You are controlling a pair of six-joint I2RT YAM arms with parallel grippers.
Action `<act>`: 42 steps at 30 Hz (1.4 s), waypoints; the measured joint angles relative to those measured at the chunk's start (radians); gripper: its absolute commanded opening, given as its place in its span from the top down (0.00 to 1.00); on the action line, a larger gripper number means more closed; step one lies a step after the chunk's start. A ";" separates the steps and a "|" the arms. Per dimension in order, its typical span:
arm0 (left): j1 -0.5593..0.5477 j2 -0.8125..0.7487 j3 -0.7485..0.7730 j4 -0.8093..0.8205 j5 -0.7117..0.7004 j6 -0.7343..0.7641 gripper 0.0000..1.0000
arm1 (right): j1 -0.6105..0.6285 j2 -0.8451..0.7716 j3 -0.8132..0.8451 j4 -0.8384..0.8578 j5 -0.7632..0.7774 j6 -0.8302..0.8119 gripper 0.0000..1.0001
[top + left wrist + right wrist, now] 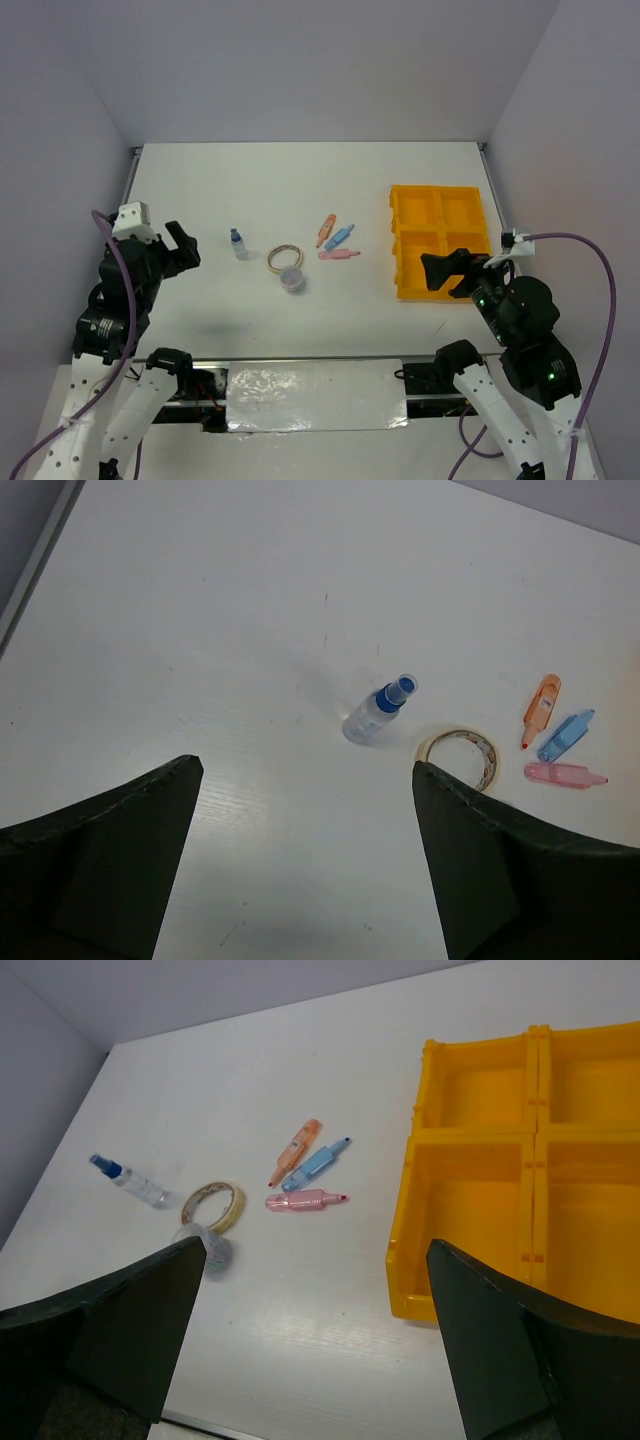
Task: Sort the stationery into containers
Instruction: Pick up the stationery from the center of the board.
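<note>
The stationery lies mid-table: a blue-capped bottle (238,243), a tan tape ring (285,257), a small purplish round piece (293,279), and orange (326,230), blue (342,236) and pink (338,255) marker-like pieces. The yellow-orange four-compartment tray (441,240) sits at the right, its compartments bare. My left gripper (182,245) is open and empty, left of the bottle (379,708). My right gripper (447,272) is open and empty at the tray's near edge (480,1210). The ring (459,756) and the markers (305,1174) also show in the wrist views.
White walls enclose the table on three sides. A metal rail runs along the near edge (310,385). Bare white table surface (300,180) lies beyond the items.
</note>
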 measured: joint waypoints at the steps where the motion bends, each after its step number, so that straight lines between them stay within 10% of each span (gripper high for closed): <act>1: 0.000 -0.004 0.000 0.000 0.003 0.000 0.01 | 0.000 0.003 0.000 -0.004 0.000 0.000 0.00; 19: 0.003 0.023 0.000 0.001 0.022 -0.001 0.01 | 0.002 0.016 -0.133 0.175 -0.251 0.043 0.00; 24: 0.019 0.023 0.000 0.001 0.019 -0.002 0.01 | 0.270 0.430 -0.179 0.435 -0.257 0.103 0.00; 29: 0.029 0.015 0.000 -0.001 -0.019 -0.008 0.01 | 0.603 1.004 0.124 0.550 -0.119 0.050 0.00; 42: 0.029 0.009 0.000 -0.001 -0.049 -0.029 0.01 | 0.745 1.793 0.642 0.781 0.229 -0.138 0.11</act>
